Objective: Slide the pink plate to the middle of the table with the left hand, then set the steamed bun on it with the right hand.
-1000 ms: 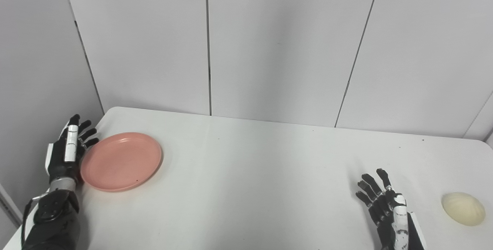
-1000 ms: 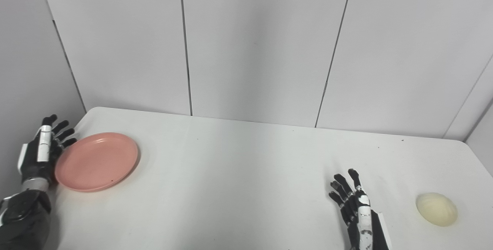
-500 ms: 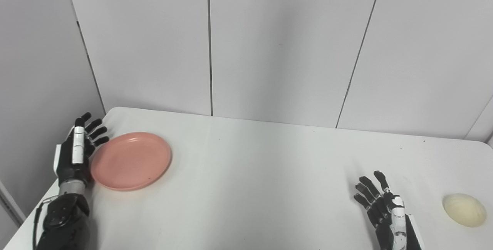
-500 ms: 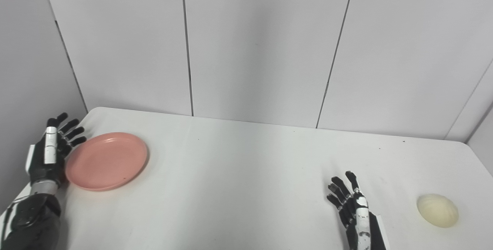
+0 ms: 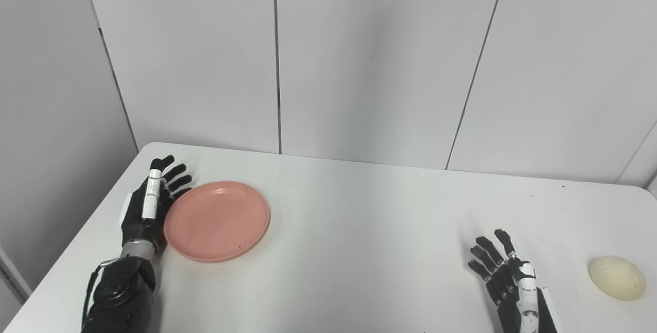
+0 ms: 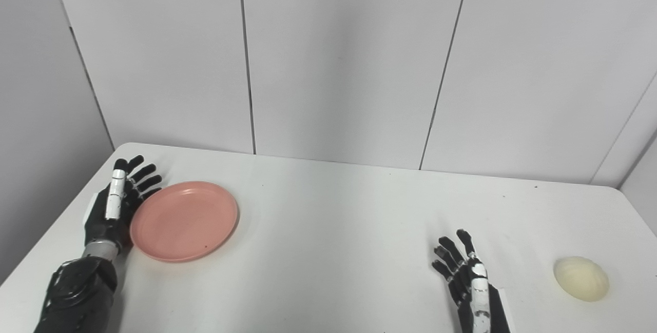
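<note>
The pink plate (image 5: 217, 220) lies flat on the left part of the white table (image 5: 349, 230). My left hand (image 5: 151, 204) is open, fingers straight and apart, with its palm side against the plate's left rim. The cream steamed bun (image 5: 616, 277) sits near the table's right edge. My right hand (image 5: 505, 281) is open and empty, fingers spread upward, at the front of the table to the left of the bun and apart from it. The same scene shows in the right eye view, with the plate (image 6: 184, 220) and the bun (image 6: 581, 278).
Grey wall panels (image 5: 369, 61) stand right behind the table's far edge. The table's left edge runs close to my left forearm (image 5: 120, 292).
My left hand has pushed the pink plate to the right, away from the table's left edge. My right hand and the bun have stayed in place.
</note>
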